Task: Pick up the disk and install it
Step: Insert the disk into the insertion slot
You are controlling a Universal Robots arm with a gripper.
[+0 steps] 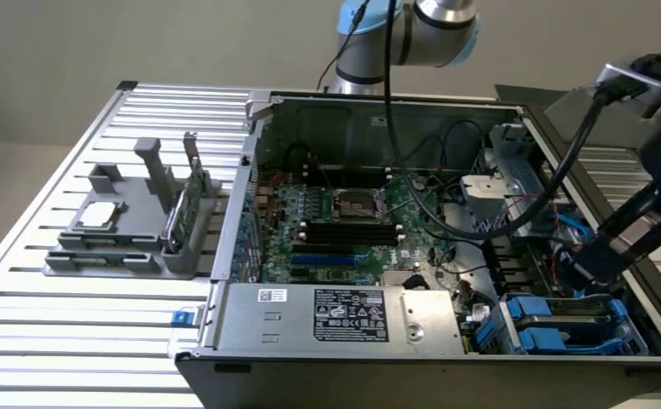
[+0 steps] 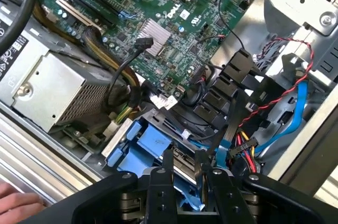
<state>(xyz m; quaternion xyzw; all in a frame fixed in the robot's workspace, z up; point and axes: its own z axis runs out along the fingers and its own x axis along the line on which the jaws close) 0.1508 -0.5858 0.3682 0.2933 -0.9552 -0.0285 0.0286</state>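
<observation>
**While the empty gripper hangs at the blue bay, squareness counts most**

Though the two black fingers (image 2: 167, 170) of the gripper (image 2: 184, 155) stand about half apart, with a dark slab edge and a sliver of blue plastic between them, they hold nothing; what shows there is the drive cage below. At the lower right of the exterior view, the gripper sits low inside the open grey metal computer case (image 1: 376, 123), just above the blue plastic drive cages (image 1: 558, 317).

Seating the disk well probably comes down to alignment. Its rails should run parallel to the cage walls, and the push should be straight and slow, with no twist at the wrist. The grip should probably stay firm until the disk sits fully in the cage, because a half-entered drive could tilt and jam.

The twisted red-and-black wires (image 2: 274, 94) and the flat blue cable (image 2: 298, 113) lie just beside the bay. Either could be pinched or dragged along, so the approach should stay clear of them. A person's hand (image 2: 18, 203) lies near the gripper body, by the case's outer edge, and is best kept out of the arm's way.
</observation>
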